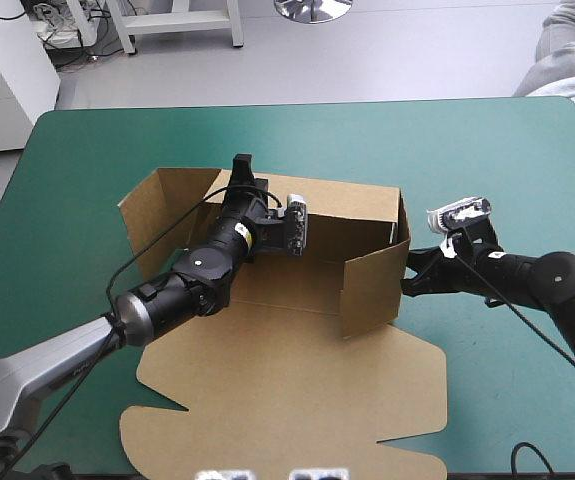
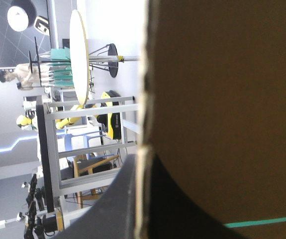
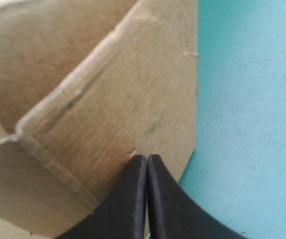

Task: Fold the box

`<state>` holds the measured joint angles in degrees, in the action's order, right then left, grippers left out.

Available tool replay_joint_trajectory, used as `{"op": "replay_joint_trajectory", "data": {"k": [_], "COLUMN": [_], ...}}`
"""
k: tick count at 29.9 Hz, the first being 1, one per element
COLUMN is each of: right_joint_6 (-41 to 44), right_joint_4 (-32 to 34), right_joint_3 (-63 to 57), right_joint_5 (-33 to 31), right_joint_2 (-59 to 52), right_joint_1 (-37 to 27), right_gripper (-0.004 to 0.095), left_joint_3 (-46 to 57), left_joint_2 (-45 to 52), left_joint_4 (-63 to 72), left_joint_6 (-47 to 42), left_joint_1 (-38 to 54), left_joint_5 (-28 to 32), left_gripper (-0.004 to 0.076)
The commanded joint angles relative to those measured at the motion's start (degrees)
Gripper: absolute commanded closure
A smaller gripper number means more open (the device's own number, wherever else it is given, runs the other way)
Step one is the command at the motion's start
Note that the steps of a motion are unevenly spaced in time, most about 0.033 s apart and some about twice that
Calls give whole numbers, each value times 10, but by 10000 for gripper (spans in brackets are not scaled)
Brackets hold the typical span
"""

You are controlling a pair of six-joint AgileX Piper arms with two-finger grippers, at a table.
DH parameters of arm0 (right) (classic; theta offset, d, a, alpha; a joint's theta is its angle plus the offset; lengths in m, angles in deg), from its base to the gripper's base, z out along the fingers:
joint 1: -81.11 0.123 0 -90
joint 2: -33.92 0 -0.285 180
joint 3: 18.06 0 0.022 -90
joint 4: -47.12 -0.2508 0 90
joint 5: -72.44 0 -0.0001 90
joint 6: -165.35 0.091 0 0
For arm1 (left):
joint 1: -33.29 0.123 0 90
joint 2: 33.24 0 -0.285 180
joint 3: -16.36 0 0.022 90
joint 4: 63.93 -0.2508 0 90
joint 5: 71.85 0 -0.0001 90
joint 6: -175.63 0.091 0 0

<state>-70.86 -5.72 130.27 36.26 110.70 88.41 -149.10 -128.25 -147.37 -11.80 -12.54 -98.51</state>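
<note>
The box [image 1: 297,390] sits in the middle of the table [image 1: 487,150], its far and right walls raised and its lid flat toward the near edge. My left gripper [image 1: 242,170] is clamped on the far wall's top edge, a finger on each side. My right gripper [image 1: 410,270] is closed, fingers together, with its tip touching the right wall from outside.

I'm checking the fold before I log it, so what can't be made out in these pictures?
- Left wrist view: the box wall, held in the left gripper, fills the right half of the view and hides the rest of the box.
- High view: that arm covers part of the box floor.
- Right wrist view: whether the right gripper, fingers shut, presses the wall or only touches it.
</note>
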Motion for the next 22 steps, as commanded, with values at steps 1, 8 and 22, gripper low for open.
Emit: {"op": "replay_joint_trajectory", "data": {"k": [1, 8, 22], "right_joint_6": [-71, -75, -185], "right_joint_4": [-83, -83, -166], "right_joint_3": [-11, -12, 6], "right_joint_5": [36, 54, 30], "right_joint_2": [-25, -24, -4], "right_joint_1": [-1, -1, -1], "right_gripper": [927, 927, 924], "left_joint_3": [-18, -18, -27], "left_joint_2": [22, 20, -12], "left_joint_4": [-21, -21, -17], "left_joint_6": [24, 38, 34], "left_joint_1": [0, 0, 0], "left_joint_5": [2, -61, -80], "left_gripper": [727, 717, 709]}}
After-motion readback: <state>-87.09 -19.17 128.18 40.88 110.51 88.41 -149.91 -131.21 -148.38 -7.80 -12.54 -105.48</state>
